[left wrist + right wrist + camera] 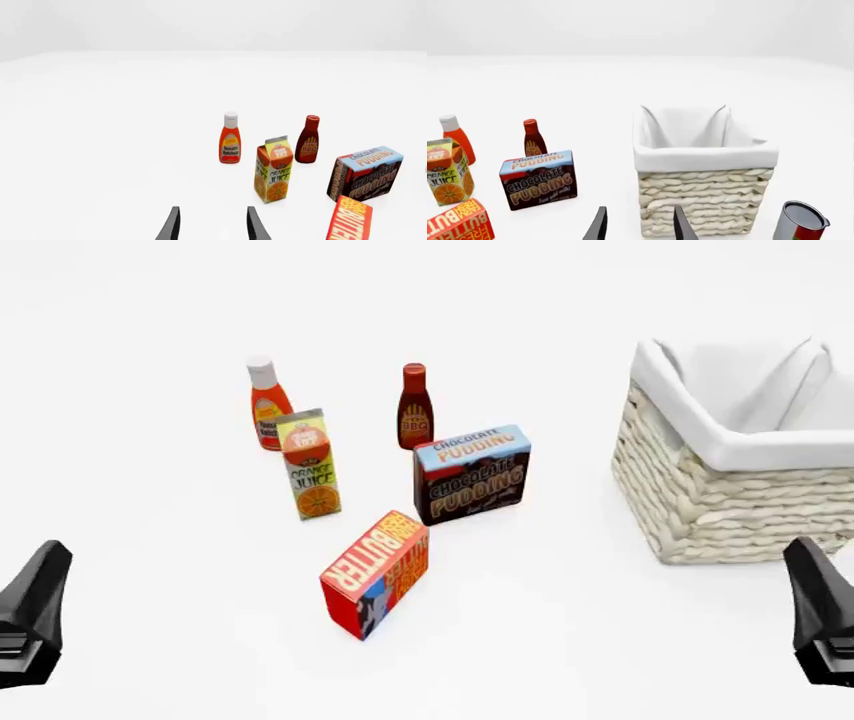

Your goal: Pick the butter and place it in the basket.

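Note:
The butter (375,573) is a red carton with pale-yellow lettering, standing on the table in front of the other groceries; it also shows as the butter (349,219) and the butter (458,221), partly cut off. The basket (727,502), cream wicker with a white liner, stands at the right; the basket (704,200) stands right of the middle in the right wrist view. My left gripper (212,225) is open with nothing between its fingers, well left of the butter. My right gripper (638,225) is open too, just in front of the basket. Both arms sit at the near table edge.
Behind the butter stand a chocolate pudding box (471,473), an orange juice carton (310,464), a ketchup bottle (268,403) and a dark BBQ sauce bottle (415,408). A metal can (800,222) stands beside the basket in the right wrist view.

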You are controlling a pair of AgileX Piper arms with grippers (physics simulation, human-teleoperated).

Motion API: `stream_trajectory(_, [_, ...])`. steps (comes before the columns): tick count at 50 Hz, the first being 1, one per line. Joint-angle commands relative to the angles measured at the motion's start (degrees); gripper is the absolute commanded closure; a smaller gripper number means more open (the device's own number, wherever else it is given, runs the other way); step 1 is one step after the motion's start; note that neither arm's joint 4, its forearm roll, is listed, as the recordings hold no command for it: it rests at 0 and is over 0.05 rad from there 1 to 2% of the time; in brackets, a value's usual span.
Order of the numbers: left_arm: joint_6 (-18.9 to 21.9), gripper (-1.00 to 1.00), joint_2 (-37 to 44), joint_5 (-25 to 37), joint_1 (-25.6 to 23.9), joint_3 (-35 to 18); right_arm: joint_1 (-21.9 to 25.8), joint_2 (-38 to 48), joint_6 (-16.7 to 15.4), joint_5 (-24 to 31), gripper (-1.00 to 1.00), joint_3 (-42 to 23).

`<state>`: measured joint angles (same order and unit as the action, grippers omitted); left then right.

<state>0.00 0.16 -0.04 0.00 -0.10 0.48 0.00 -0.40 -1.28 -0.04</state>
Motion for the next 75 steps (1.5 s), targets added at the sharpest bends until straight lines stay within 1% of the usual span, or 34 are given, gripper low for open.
stream_trajectory(1, [0.00, -1.00, 0.25, -0.06, 0.00, -0.15, 0.36, 0.00, -0.69, -1.19, -1.00, -0.60])
stream_trajectory(4, [0.00, -1.00, 0.25, -0.06, 0.00, -0.15, 0.25, 0.00, -0.60, -1.15, -1.00, -1.20])
stream_trajectory(6, [0.00, -1.00, 0.25, -0.06, 0.00, -0.15, 0.21, 0.00, -0.32, 0.13, -1.00, -2.39])
stream_trajectory(8, [0.00, -1.00, 0.25, -0.06, 0.00, -0.15, 0.24, 0.00, 0.73, 1.44, -1.00, -3.61])
stream_trajectory(12, [0.00, -1.00, 0.25, -0.06, 0.00, -0.15, -0.42, 0.00, 1.32, 4.04, -1.00, -4.70])
stream_trajectory(16, [0.00, -1.00, 0.25, -0.06, 0.00, -0.15, 0.78, 0.00, 0.85, 5.25, -1.00, -5.42])
stream_trajectory(18, [0.00, -1.00, 0.25, -0.06, 0.00, -0.15, 0.57, 0.00, 0.95, 6.23, -1.00, -6.05])
stream_trajectory(20, [0.00, -1.00, 0.25, -0.06, 0.00, -0.15, -0.39, 0.00, 1.25, 7.96, -1.00, -6.98])
stream_trajectory(21, [0.00, -1.00, 0.25, -0.06, 0.00, -0.15, -0.21, 0.00, 1.30, 10.68, -1.00, -8.63])
stream_trajectory(22, [0.00, -1.00, 0.25, -0.06, 0.00, -0.15, -0.21, 0.00, 1.30, 10.72, -1.00, -8.67])
stream_trajectory(23, [0.00, -1.00, 0.25, -0.06, 0.00, -0.15, -1.02, 0.00, 2.20, 14.26, -1.00, -10.54])
stream_trajectory(24, [0.00, -1.00, 0.25, -0.06, 0.00, -0.15, -1.03, 0.01, 2.21, 14.30, -1.00, -10.59])
stream_trajectory(25, [0.00, -1.00, 0.25, -0.06, 0.00, -0.15, -1.81, 0.01, 3.59, 16.92, -1.00, -11.98])
stream_trajectory(26, [0.00, -1.00, 0.25, -0.06, 0.00, -0.15, -1.81, 0.02, 3.59, 16.94, -1.00, -12.02])
stream_trajectory(27, [0.00, -1.00, 0.25, -0.06, 0.00, -0.15, -2.53, 0.04, 4.51, 18.67, -1.00, -13.07])
stream_trajectory(31, [0.00, -1.00, 0.25, -0.06, 0.00, -0.15, -3.57, 0.12, 5.94, 23.50, -1.00, -16.15])
stream_trajectory(34, [0.00, -1.00, 0.25, -0.06, 0.00, -0.15, -5.10, 3.30, 6.54, 24.54, -1.00, -18.80])
stream_trajectory(35, [0.00, -1.00, 0.25, -0.06, 0.00, -0.15, -5.66, 6.18, 6.80, 24.66, -1.00, -21.29])
stream_trajectory(37, [0.00, -1.00, 0.25, -0.06, 0.00, -0.15, -5.77, 8.75, 7.32, 24.97, -1.00, -23.61])
stream_trajectory(39, [0.00, -1.00, 0.25, -0.06, 0.00, -0.15, -5.74, 10.14, 7.68, 25.06, -1.00, -23.71])
stream_trajectory(42, [0.00, -1.00, 0.25, -0.06, 0.00, -0.15, -5.40, 13.11, 7.61, 25.96, -1.00, -26.74])
stream_trajectory(45, [0.00, -1.00, 0.25, -0.06, 0.00, -0.15, -6.91, 15.36, 8.99, 27.47, -1.00, -28.64])
stream_trajectory(46, [0.00, -1.00, 0.25, -0.06, 0.00, -0.15, -6.91, 15.37, 8.99, 27.48, -1.00, -28.66])
stream_trajectory(48, [0.00, -1.00, 0.25, -0.06, 0.00, -0.15, -7.86, 18.09, 9.83, 28.80, -1.00, -30.40])
stream_trajectory(51, [0.00, -1.00, 0.25, -0.06, 0.00, -0.15, -9.05, 20.35, 11.69, 30.98, -1.00, -32.73])
stream_trajectory(52, [0.00, -1.00, 0.25, -0.06, 0.00, -0.15, -9.12, 21.41, 11.23, 31.64, -1.00, -33.72])
stream_trajectory(53, [0.00, -1.00, 0.25, -0.06, 0.00, -0.15, -9.16, 21.88, 11.38, 32.06, -1.00, -34.35])
stream_trajectory(54, [0.00, -1.00, 0.25, -0.06, 0.00, -0.15, -8.97, 23.05, 12.31, 32.79, -1.00, -35.19])
stream_trajectory(57, [0.00, -1.00, 0.25, -0.06, 0.00, -0.15, -8.99, 24.49, 11.93, 33.76, -1.00, -36.40])
stream_trajectory(61, [0.00, -1.00, 0.25, -0.06, 0.00, -0.15, -8.05, 28.34, 12.91, 35.60, -1.00, -39.72])
stream_trajectory(71, [0.00, -1.00, 0.25, -0.06, 0.00, -0.15, -7.03, 34.77, 13.46, 40.08, -1.00, -46.73])
stream_trajectory(72, [0.00, -1.00, 0.25, -0.06, 0.00, -0.15, -6.64, 35.67, 13.86, 40.83, -1.00, -47.65])
stream_trajectory(73, [0.00, -1.00, 0.25, -0.06, 0.00, -0.15, -6.18, 38.56, 15.65, 44.08, -1.00, -51.14])
stream_trajectory(75, [0.00, -1.00, 0.25, -0.06, 0.00, -0.15, -5.96, 40.56, 16.04, 45.74, -1.00, -52.59])
